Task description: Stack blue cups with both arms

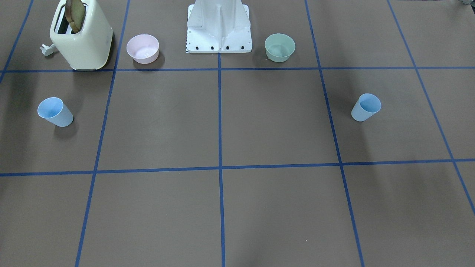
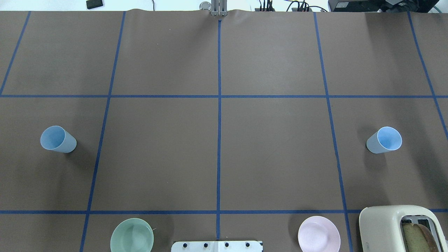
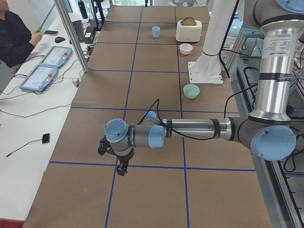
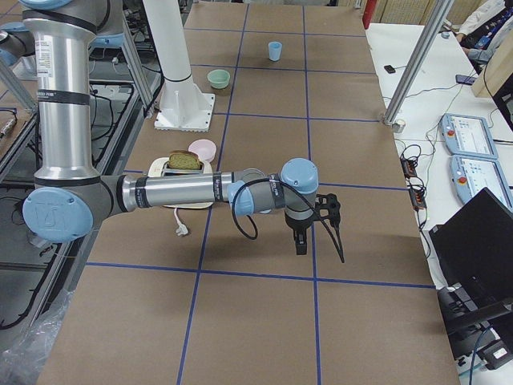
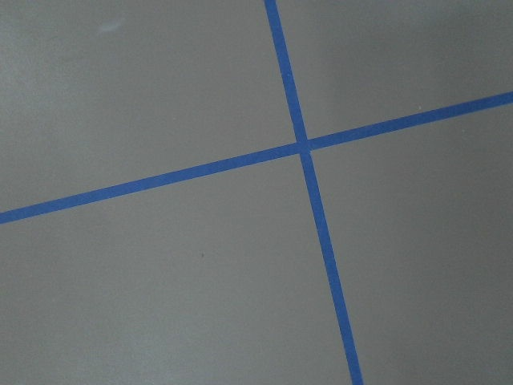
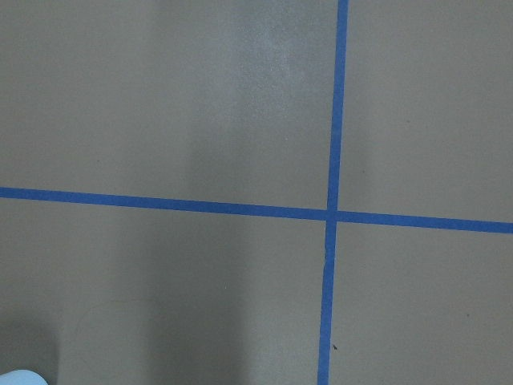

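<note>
— Facing the robot: left cup (image 1: 366,107) stands upright at 3 o'clock on the bench (image 1: 259,122), and right cup (image 1: 55,111) at 9, well apart. The toaster (image 1: 82,37) sits at 11, near the right one.
— A wide swing could clip that toaster.
— From above it flips: left cup at 9, right at 3, nothing over them.
— Light tumblers. A finger catching a rim would tip one.
— Left end view: left end effector (image 3: 122,169) hangs over the blue tape (image 3: 71,162), away from its cup. Released, not clenched.
— Right end view: right end effector (image 4: 300,243), likewise released.
— The wrist cameras show only tape, plus a pale sliver (image 6: 16,377) at 7 o'clock on the right one.
— If both head mid-bench they could collide, or the cup could seat crooked.
</note>
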`<state>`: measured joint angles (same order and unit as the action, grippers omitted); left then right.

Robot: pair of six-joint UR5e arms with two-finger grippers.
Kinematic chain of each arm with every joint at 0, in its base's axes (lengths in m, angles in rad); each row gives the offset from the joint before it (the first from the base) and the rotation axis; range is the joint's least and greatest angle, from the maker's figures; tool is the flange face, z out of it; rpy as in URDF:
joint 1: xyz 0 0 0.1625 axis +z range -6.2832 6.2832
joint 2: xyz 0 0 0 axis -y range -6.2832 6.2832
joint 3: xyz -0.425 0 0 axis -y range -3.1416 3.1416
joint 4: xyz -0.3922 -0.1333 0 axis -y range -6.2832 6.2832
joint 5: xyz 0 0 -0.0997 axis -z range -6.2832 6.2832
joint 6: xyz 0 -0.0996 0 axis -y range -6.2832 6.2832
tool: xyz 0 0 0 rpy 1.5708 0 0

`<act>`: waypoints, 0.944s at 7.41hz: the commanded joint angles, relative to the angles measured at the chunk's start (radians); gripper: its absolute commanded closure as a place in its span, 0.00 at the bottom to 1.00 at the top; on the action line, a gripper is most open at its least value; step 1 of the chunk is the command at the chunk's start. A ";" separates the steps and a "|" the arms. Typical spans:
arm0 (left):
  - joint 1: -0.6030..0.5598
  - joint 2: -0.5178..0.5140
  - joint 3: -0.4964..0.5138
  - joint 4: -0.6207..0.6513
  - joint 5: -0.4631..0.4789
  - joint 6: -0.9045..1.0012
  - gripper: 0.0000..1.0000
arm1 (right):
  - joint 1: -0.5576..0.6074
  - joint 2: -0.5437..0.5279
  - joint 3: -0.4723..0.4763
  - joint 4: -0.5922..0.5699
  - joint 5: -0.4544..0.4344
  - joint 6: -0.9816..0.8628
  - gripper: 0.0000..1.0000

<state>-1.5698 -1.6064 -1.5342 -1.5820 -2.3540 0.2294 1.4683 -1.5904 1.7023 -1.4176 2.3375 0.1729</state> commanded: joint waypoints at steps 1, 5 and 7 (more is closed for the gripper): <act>0.020 -0.001 -0.015 -0.077 -0.001 -0.135 0.01 | -0.046 0.012 0.035 0.014 0.000 0.002 0.00; 0.193 0.000 -0.020 -0.313 -0.002 -0.500 0.01 | -0.168 0.000 0.077 0.111 0.045 0.033 0.00; 0.232 -0.001 -0.024 -0.400 -0.045 -0.645 0.01 | -0.206 0.012 0.124 0.111 0.046 0.036 0.00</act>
<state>-1.3646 -1.6066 -1.5548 -1.9252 -2.3795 -0.3241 1.2902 -1.5870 1.7953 -1.3071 2.3828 0.2052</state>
